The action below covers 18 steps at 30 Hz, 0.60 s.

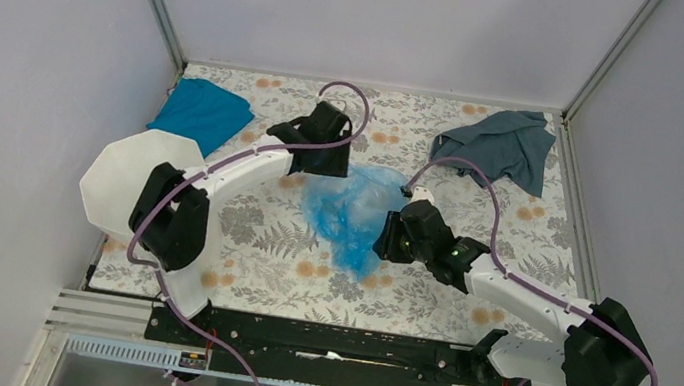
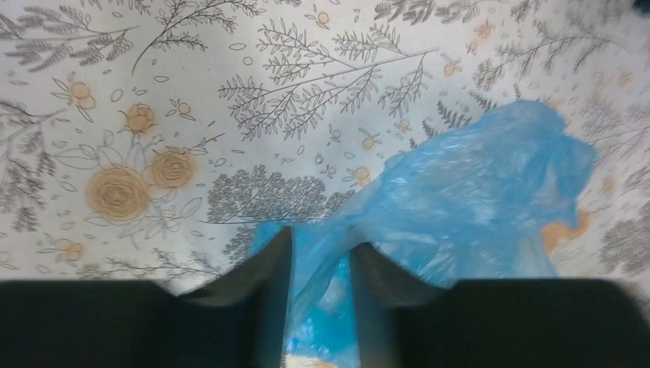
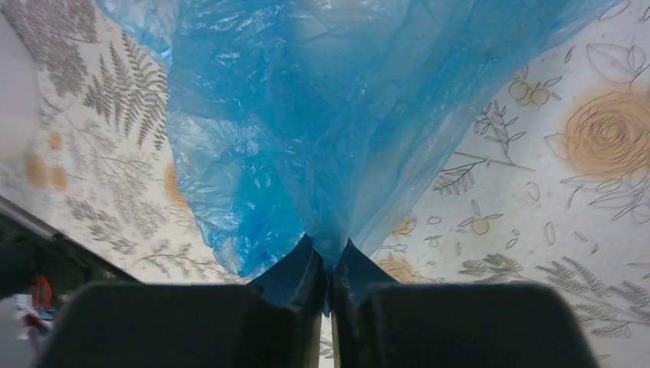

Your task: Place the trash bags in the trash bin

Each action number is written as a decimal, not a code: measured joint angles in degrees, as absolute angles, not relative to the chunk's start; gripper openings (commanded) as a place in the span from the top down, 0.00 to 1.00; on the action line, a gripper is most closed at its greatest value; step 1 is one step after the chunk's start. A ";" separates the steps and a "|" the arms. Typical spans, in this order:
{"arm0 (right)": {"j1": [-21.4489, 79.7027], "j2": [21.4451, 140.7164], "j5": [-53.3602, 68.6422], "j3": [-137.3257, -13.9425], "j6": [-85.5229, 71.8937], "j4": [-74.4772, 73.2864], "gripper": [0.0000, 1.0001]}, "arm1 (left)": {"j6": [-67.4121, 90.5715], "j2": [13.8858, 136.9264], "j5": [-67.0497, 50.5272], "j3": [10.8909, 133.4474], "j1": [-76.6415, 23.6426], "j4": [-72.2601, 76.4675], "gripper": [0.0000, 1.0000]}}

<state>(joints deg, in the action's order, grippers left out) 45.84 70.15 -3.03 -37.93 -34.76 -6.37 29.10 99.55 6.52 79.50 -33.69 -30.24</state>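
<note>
R gripper (image 3: 331, 244) pinches trash bag (image 1: 347, 216), L gripper (image 2: 322, 239) straddles film w/ jaws gapped (clamp unconfirmed), presumably for two-point lift into trash bin (image 1: 119, 172).

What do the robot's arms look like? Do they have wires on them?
The left arm and right arm match: smooth white tubes joined by chunky black joints. A purple cable runs along each, looping free near the wrist. The left gripper and right gripper are black, each with two flat fingers narrowing to pointed tips. I can't see any writing on them.
</note>
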 measured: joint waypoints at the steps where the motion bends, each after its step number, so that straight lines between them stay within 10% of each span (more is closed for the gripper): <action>1: 45.87 70.26 -3.66 -37.63 -34.26 -5.82 1.00 | 28.86 100.03 6.11 79.92 -33.08 -30.06 0.85; 4: 45.87 70.48 -5.96 -37.47 -32.69 -5.89 1.00 | 28.60 101.08 5.45 81.73 -31.42 -30.24 1.00; 18: 28.23 73.34 -6.57 -38.89 -25.85 -5.61 1.00 | 27.40 79.42 -0.62 87.26 -26.87 -34.33 1.00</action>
<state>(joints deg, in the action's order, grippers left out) 28.23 73.34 -6.57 -38.89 -25.85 -5.61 27.40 79.42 -0.62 87.26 -26.87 -34.33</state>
